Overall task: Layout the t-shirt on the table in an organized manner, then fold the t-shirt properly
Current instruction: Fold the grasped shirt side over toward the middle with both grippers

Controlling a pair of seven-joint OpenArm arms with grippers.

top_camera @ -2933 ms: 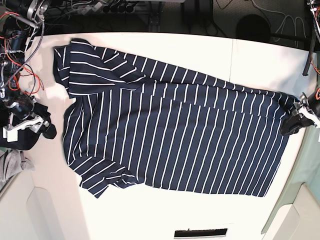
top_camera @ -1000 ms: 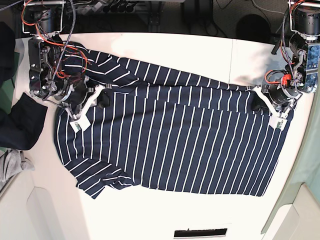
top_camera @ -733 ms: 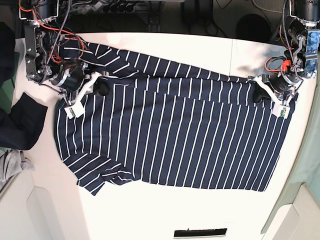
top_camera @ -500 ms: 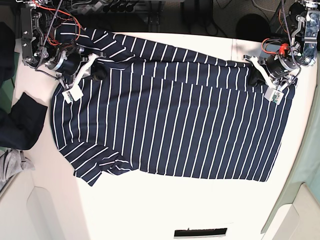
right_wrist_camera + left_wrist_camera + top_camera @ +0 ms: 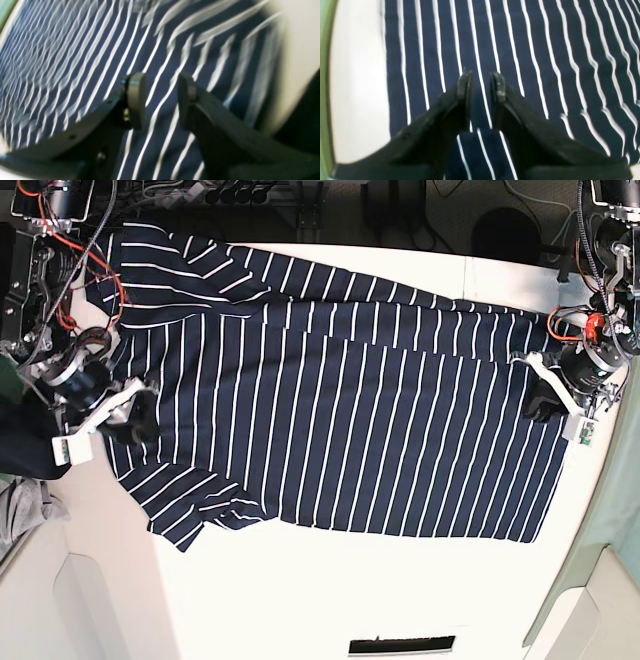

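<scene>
**A:** So where does the t-shirt (image 5: 340,390) sit?

**B:** On the white table (image 5: 330,590), filling most of its far half, with the shirt's far side folded over toward the middle. One short sleeve points toward the near edge at the base view's left, slightly rumpled; the other reaches the far left corner. The hem runs down the right side.

**A:** And the left gripper (image 5: 480,83)?

**B:** Over the hem end, on the base view's right (image 5: 556,390). Its wrist camera shows the two black jaws parted by a narrow gap, with striped cloth visible between the tips and nothing pinched there. A strip of bare table lies to the side of the fabric in that view.

**A:** The right gripper (image 5: 160,97)?

**B:** At the sleeve side, on the base view's left (image 5: 110,415), by the shirt's edge. Its jaws stand apart a bit wider, with stripes showing through the gap. The picture is blurred, but no cloth is caught between them.

**A:** Anything else nearby?

**B:** A plain dark garment (image 5: 20,440) and a grey cloth (image 5: 20,515) lie off the left edge.
</scene>
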